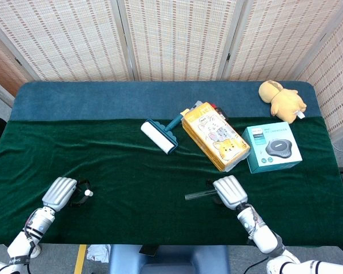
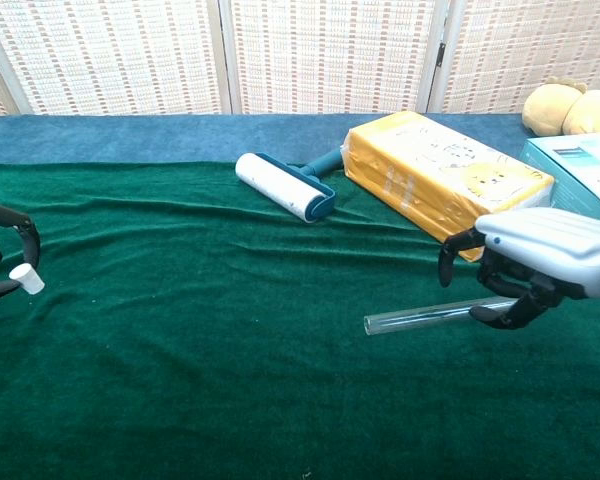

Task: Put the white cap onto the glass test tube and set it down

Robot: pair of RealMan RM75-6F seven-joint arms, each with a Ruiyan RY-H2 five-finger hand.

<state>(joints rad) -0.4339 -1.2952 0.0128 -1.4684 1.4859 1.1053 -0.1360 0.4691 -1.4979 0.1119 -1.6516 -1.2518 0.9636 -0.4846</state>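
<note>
Green velvet cloth (image 1: 131, 165) covered the table, with woven screens (image 1: 177, 37) behind it. At the lower left of the frame the left hand (image 1: 60, 193) pinched the white cap (image 1: 88, 193) between its fingertips. Right of centre, the right hand (image 2: 540, 262) curled over one end of the glass test tube (image 2: 420, 316), which lay flat on the cloth; whether it actually gripped the glass I could not tell. Cap and tube were well apart. A lint roller (image 1: 159, 136) and a yellow pack (image 1: 215, 135) lay further back.
</note>
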